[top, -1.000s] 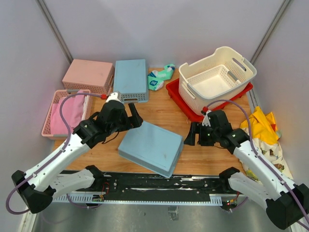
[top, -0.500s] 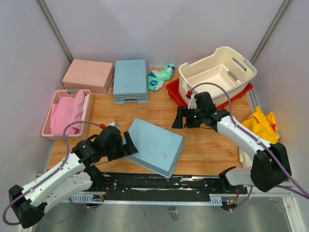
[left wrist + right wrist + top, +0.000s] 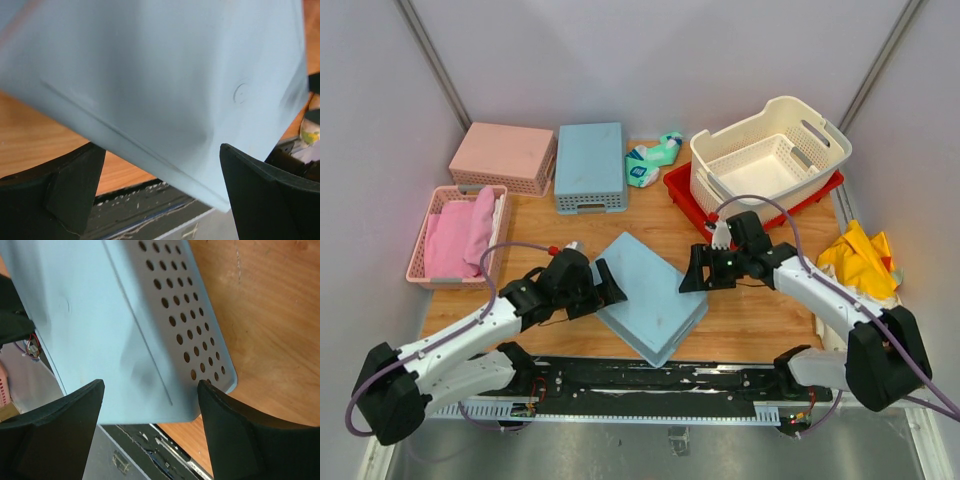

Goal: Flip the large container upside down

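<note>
The cream laundry basket (image 3: 722, 196) sits upright on the red tray (image 3: 680, 188) at upper right, untouched. At centre, the left gripper (image 3: 604, 283) and right gripper (image 3: 694, 272), both spread wide, flank an inverted blue bin (image 3: 645, 295) whose lower corner overhangs the tabletop (image 3: 760, 310) edge.

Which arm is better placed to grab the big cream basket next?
Right, probably. The right gripper, open, is nearer the cream basket; the left gripper sits on the far side of the blue bin.
</note>
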Motion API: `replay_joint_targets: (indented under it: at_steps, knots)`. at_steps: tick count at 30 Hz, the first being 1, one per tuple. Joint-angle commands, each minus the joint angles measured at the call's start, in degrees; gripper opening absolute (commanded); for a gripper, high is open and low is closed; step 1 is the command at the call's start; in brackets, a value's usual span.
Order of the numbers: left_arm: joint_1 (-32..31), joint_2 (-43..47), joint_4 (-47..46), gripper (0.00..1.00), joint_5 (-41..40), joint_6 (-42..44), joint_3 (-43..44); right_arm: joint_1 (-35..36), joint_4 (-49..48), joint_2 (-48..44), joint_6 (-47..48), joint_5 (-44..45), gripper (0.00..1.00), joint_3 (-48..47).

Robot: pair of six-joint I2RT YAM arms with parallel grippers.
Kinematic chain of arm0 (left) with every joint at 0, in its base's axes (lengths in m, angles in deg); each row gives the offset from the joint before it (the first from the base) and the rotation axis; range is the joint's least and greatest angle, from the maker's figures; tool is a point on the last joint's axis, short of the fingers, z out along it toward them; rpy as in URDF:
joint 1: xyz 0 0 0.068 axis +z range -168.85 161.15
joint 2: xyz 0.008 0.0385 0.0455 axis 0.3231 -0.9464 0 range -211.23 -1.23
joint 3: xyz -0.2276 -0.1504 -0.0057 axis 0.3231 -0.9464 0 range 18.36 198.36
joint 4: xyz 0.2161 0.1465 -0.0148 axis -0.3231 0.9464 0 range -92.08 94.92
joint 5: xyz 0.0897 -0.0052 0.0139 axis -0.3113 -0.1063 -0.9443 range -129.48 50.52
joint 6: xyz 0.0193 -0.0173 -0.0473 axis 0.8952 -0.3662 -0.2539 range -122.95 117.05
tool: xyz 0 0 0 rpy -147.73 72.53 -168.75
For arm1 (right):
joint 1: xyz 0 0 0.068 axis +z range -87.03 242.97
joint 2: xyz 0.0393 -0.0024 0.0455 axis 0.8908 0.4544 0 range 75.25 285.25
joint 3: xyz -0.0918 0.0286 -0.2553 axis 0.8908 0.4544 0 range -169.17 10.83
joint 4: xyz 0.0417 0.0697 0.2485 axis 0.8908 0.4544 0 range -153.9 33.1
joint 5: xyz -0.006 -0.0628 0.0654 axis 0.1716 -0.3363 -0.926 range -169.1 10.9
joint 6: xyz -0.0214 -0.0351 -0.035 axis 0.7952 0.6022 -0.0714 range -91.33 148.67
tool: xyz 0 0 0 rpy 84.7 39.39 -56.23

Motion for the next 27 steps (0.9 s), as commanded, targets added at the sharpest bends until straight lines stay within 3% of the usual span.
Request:
replay_joint_targets:
  at_steps: [1,7,10,16,19,24,27]
  knots:
    - [2.2,-6.4,-8.0,0.99,-2.4,4.2,9.2,-1.2,1.8,-4.6,-0.6,-5.3,0.77,2.7]
    - [8.1,-14.5,-10.1,0.99,-0.6,10.4,16.7,0.6,-5.9,-10.0,-10.0,-11.7,0.76,9.2]
    - [9.1,-15.8,-6.5,0.99,-2.3,13.5,21.9,1.7,-7.3,-10.5,-11.4,-12.7,0.76,9.0]
    - [9.2,-12.6,5.5,0.99,-9.7,18.1,30.0,0.1,0.6,-10.8,-6.3,2.9,0.76,3.4]
    - [9.1,-9.3,8.9,0.99,-10.7,19.7,32.7,-1.6,-3.1,-8.3,-7.3,8.7,0.76,2.2]
    - [9.2,-4.6,11.1,0.99,-10.5,20.5,34.9,-1.0,-10.2,1.7,-8.8,3.8,0.76,-1.6]
    - [9.2,-3.2,12.1,0.99,-9.3,20.2,36.7,2.8,-14.7,7.7,-11.3,3.5,0.75,-3.9]
